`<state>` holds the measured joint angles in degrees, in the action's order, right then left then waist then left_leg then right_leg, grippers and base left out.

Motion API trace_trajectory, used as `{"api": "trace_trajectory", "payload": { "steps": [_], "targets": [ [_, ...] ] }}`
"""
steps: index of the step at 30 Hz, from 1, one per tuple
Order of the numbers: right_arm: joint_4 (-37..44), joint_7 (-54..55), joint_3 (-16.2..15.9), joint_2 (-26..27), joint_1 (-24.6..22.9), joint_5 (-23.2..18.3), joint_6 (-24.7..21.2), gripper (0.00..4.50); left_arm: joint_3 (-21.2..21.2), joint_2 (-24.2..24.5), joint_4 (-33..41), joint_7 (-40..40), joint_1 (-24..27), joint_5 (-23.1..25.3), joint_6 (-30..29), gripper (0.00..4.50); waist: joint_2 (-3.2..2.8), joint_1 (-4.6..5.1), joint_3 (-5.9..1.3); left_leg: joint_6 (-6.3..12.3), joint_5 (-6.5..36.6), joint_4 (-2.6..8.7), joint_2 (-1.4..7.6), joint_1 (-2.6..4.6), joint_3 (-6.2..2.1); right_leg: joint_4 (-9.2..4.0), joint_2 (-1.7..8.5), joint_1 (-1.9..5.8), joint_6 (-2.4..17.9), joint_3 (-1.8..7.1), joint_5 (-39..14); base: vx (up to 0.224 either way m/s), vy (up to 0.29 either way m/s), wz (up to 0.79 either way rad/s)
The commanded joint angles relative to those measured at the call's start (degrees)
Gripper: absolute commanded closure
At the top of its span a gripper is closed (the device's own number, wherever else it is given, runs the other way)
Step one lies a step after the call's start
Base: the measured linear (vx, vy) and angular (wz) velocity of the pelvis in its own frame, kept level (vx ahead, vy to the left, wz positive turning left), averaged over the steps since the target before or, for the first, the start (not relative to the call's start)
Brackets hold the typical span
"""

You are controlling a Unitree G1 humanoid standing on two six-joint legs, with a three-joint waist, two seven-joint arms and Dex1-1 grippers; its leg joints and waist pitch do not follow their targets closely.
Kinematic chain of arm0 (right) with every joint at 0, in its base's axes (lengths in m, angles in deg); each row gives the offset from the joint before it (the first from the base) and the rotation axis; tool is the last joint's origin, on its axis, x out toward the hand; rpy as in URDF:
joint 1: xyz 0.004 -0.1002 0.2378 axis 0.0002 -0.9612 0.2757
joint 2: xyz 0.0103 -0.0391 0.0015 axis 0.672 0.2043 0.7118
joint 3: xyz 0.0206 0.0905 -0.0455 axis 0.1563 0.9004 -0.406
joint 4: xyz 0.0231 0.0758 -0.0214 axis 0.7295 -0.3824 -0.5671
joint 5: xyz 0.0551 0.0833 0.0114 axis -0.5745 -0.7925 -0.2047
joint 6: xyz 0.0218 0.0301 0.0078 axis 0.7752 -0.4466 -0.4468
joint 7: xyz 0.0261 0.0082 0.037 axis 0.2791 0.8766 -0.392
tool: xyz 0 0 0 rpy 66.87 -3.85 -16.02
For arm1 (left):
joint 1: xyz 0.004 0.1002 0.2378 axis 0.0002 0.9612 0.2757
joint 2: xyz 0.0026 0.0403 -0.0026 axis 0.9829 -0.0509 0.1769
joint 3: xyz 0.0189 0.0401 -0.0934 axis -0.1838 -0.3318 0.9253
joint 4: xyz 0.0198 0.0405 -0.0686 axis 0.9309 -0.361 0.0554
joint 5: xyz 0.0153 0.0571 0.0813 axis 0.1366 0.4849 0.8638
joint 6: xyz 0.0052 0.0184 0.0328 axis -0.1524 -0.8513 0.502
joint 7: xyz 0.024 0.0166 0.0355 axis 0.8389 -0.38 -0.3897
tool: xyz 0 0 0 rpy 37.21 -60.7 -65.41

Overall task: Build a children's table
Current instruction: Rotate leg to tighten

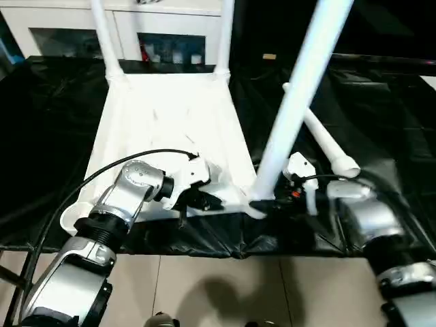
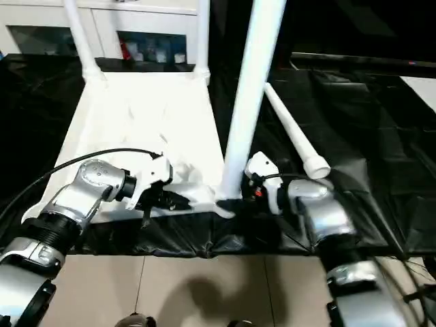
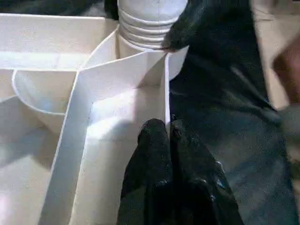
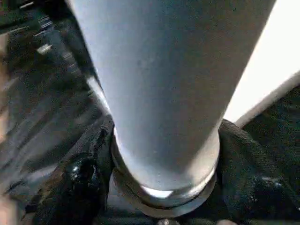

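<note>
The white tabletop (image 1: pixel 170 129) lies upside down on black cloth, ribs up. Two white legs (image 1: pixel 103 34) (image 1: pixel 225 34) stand in its far corner sockets. A third leg (image 1: pixel 300 88) stands tilted in the near right socket. My right gripper (image 4: pixel 164 187) is at that leg's base (image 1: pixel 269 201), one black finger (image 4: pixel 79 187) against each side of the tube. A fourth leg (image 1: pixel 327 139) lies on the cloth to the right. My left gripper (image 3: pixel 166 129) is shut, pinching the tabletop's near rim (image 1: pixel 211 199) just left of that socket.
A white cabinet with glass doors (image 1: pixel 68 34) stands behind the table. The black cloth (image 1: pixel 381 102) covers the work surface up to its front edge, with tiled floor (image 1: pixel 204 286) below. A black cable (image 1: pixel 116 163) loops over my left forearm.
</note>
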<state>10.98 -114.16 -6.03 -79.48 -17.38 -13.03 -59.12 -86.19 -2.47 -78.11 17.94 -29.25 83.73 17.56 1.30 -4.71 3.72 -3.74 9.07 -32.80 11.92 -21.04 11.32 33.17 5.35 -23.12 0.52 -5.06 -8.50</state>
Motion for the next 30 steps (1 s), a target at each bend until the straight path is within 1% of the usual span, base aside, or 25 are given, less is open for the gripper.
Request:
{"api": "trace_trajectory", "payload": {
  "steps": [1,2,3,4,5,6,8,10,11,13,14,16,17,18,19,20,21,22,23,25,26,27,28,29,30],
  "targets": [
    [-0.37,12.21,1.83,5.35,-0.76,-0.15,0.44,1.76,-1.42,-5.5,-0.09,-4.07,-1.11,-0.16,-2.02,4.5,0.11,0.34,-3.92,-0.07,18.84,3.89,1.56,1.14,-1.06,-4.46,3.44,2.29,9.82,2.42,-25.41,0.0,0.0,0.0],
    [-0.47,14.87,2.63,6.43,-1.07,-0.23,0.22,1.76,-1.13,-6.23,-0.28,-5.73,-1.29,-0.03,-2.64,4.5,0.06,0.48,-3.83,-0.28,19.0,3.91,1.57,1.16,-1.05,-4.64,3.49,2.11,9.46,2.49,-26.02,0.0,0.0,0.0],
    [-0.63,18.71,3.73,7.98,-1.5,-0.28,-0.02,1.76,-0.74,-7.31,-0.57,-8.07,-1.56,0.14,-3.47,4.5,0.35,0.74,-3.95,-0.67,19.7,3.85,1.52,1.34,-1.19,-4.8,3.57,2.04,8.88,2.3,-27.88,0.0,0.0,0.0],
    [-0.8,21.82,4.49,9.24,-1.82,-0.2,-0.09,1.76,-0.45,-8.23,-0.83,-9.89,-1.79,0.24,-4.04,4.5,0.62,0.93,-3.92,-0.71,19.72,3.89,1.46,1.2,-1.27,-4.9,3.6,2.08,8.52,2.22,-28.6,0.0,0.0,0.0],
    [-1.27,25.32,5.3,10.82,-2.0,-0.17,0.13,1.76,-0.17,-9.53,-1.21,-12.02,-2.14,0.31,-4.88,4.5,0.44,1.41,-3.77,-0.48,20.2,3.87,1.27,1.11,-1.3,-5.31,3.51,1.94,7.61,2.08,-30.28,0.0,0.0,0.0],
    [-2.24,29.39,6.23,12.76,-1.74,-0.22,0.55,1.76,0.15,-10.9,-1.69,-14.67,-2.52,0.56,-5.5,4.5,0.33,1.52,-3.76,-0.33,20.46,3.84,1.24,1.17,-1.32,-5.4,3.53,1.87,7.48,2.06,-30.59,0.0,0.0,0.0],
    [-3.01,31.94,6.87,13.99,-1.45,-0.2,0.89,1.77,0.36,-11.78,-2.07,-16.31,-2.8,0.73,-5.88,4.5,0.33,1.8,-3.76,0.14,20.79,3.8,1.14,1.15,-1.27,-5.69,3.4,1.72,7.02,2.01,-30.74,0.0,0.0,0.0],
    [-4.6,37.34,8.19,17.55,-0.4,-0.59,2.19,1.77,0.56,-13.47,-2.45,-19.5,-3.08,1.26,-6.3,4.5,0.16,1.97,-3.75,0.14,21.29,3.82,1.16,1.22,-1.3,-5.67,3.37,1.51,7.22,2.04,-30.2,0.0,0.0,0.0],
    [-4.74,38.66,8.43,19.21,-0.14,-0.74,3.18,1.77,0.49,-14.03,-2.45,-20.46,-3.08,1.49,-6.38,4.5,-0.07,1.97,-3.76,0.15,21.62,3.85,1.08,1.28,-1.36,-5.71,3.32,1.54,7.23,1.94,-30.11,0.0,0.0,0.0],
    [-4.61,39.3,8.32,20.75,-0.01,-0.78,4.61,1.77,0.29,-14.42,-2.27,-20.95,-2.89,1.7,-6.44,4.5,-0.06,2.12,-3.74,0.27,22.04,3.93,1.12,1.17,-1.32,-5.7,3.24,1.52,7.2,2.03,-29.23,0.0,0.0,0.0],
    [-4.33,39.16,8.21,21.56,-0.05,-0.9,5.55,1.42,0.08,-14.51,-2.04,-20.71,-2.62,1.72,-6.24,4.5,0.1,2.1,-3.75,0.39,21.94,3.98,1.13,1.1,-1.33,-5.6,3.22,1.61,7.37,2.01,-28.48,0.0,0.0,0.0],
    [-3.59,37.91,8.15,21.62,-0.36,-1.29,5.65,1.07,-0.18,-14.02,-1.4,-19.68,-2.09,1.68,-5.84,4.5,-0.15,2.08,-3.81,0.52,21.74,4.07,1.17,0.95,-1.36,-5.36,3.16,1.81,7.7,2.09,-27.16,0.0,0.0,0.0],
    [-2.36,36.62,7.91,20.96,-0.89,-1.11,5.33,1.07,-0.21,-13.3,-0.75,-18.51,-1.67,1.57,-5.45,4.5,-0.13,2.09,-3.83,0.62,21.7,4.08,1.22,0.98,-1.3,-5.29,3.18,1.77,7.99,2.17,-26.19,0.0,0.0,0.0],
    [-1.82,36.03,7.91,20.61,-1.11,-1.19,5.11,1.0,-0.19,-13.01,-0.57,-18.04,-1.58,1.48,-5.29,4.5,-0.36,2.09,-3.83,0.59,21.78,4.11,1.23,0.94,-1.35,-5.21,3.17,1.82,8.17,2.19,-25.86,0.0,0.0,0.0],
    [-0.22,34.27,7.94,19.57,-1.76,-1.45,4.42,0.86,-0.11,-12.16,-0.07,-16.67,-1.35,1.2,-4.82,4.5,-0.3,2.13,-3.83,0.73,21.88,4.15,1.21,0.84,-1.3,-5.26,3.06,2.01,8.28,2.18,-25.17,0.0,0.0,0.0],
    [1.38,33.34,7.89,18.76,-2.41,-1.62,3.75,0.62,-0.01,-11.48,0.47,-15.75,-1.15,1.01,-4.66,4.5,-0.23,2.12,-4.01,1.03,20.58,4.17,1.26,0.61,-1.31,-4.88,3.09,2.32,8.7,2.33,-23.02,0.0,0.0,0.0],
    [1.38,33.34,7.89,18.76,-2.41,-1.62,3.75,0.62,-0.01,-11.48,0.47,-15.75,-1.15,1.01,-4.66,4.5,-0.28,2.13,-4.08,1.21,19.49,4.1,1.33,0.61,-1.17,-4.55,3.08,2.2,9.6,2.48,-20.65,0.0,0.0,0.0],
    [5.17,29.52,6.7,14.77,-4.24,-1.28,2.38,0.58,0.01,-9.25,2.02,-11.9,-0.56,-0.14,-3.02,4.5,-0.32,2.12,-4.17,1.27,18.97,4.08,1.31,0.63,-1.17,-4.44,3.04,2.35,10.02,2.45,-19.81,0.0,0.0,0.0],
    [5.51,29.13,6.53,14.27,-4.43,-1.2,2.3,0.41,0.0,-8.97,2.24,-11.38,-0.46,-0.32,-2.83,4.5,-0.4,1.99,-4.38,1.72,17.75,3.89,1.3,0.67,-0.98,-4.2,2.91,2.55,10.61,2.5,-17.44,0.0,0.0,0.0],
    [6.99,25.55,5.75,10.8,-5.21,-1.05,1.71,0.41,-0.26,-7.26,3.66,-7.73,0.13,-1.46,-1.97,4.5,-0.51,1.83,-4.47,2.12,16.06,3.75,1.42,0.7,-0.81,-3.71,2.97,2.55,12.07,2.66,-13.82,0.026,-0.005,0.02],
    [6.77,23.65,5.43,8.92,-5.13,-0.94,2.07,0.41,-0.57,-6.38,4.28,-5.75,0.37,-2.07,-1.85,4.5,-0.85,1.51,-4.49,2.39,15.37,3.66,1.4,0.73,-0.83,-3.57,3.06,2.69,12.65,2.64,-12.84,0.0,0.0,0.0],
    [6.77,23.65,5.43,8.92,-5.13,-0.94,2.07,0.41,-0.57,-6.38,4.28,-5.75,0.37,-2.07,-1.85,4.5,-0.68,1.43,-4.54,2.49,14.9,3.62,1.44,0.73,-0.75,-3.47,2.98,2.76,12.91,2.65,-12.0,0.0,0.0,0.0],
    [6.33,21.16,5.25,7.14,-4.81,-1.16,2.14,0.41,-0.95,-5.61,4.64,-4.21,0.47,-2.31,-1.8,4.5,-0.69,1.06,-4.57,2.89,14.13,3.48,1.43,0.9,-0.57,-3.26,2.92,2.61,13.71,2.72,-10.24,0.0,0.0,0.0],
    [5.62,17.91,4.78,5.09,-4.17,-1.23,2.39,0.41,-1.5,-4.81,4.69,-2.7,0.39,-2.23,-1.3,4.5,-0.98,0.83,-4.41,3.03,14.01,3.52,1.47,0.85,-0.58,-3.1,2.88,2.64,14.15,2.73,-9.38,0.0,0.0,0.0],
    [4.79,14.51,4.22,3.39,-3.42,-1.32,2.44,0.41,-1.94,-4.18,4.62,-1.46,0.24,-2.06,-0.9,4.5,-1.0,0.68,-4.4,3.05,13.98,3.54,1.49,0.93,-0.6,-3.1,2.78,2.77,14.21,2.63,-9.4,0.0,0.0,0.0]
  ]
}}
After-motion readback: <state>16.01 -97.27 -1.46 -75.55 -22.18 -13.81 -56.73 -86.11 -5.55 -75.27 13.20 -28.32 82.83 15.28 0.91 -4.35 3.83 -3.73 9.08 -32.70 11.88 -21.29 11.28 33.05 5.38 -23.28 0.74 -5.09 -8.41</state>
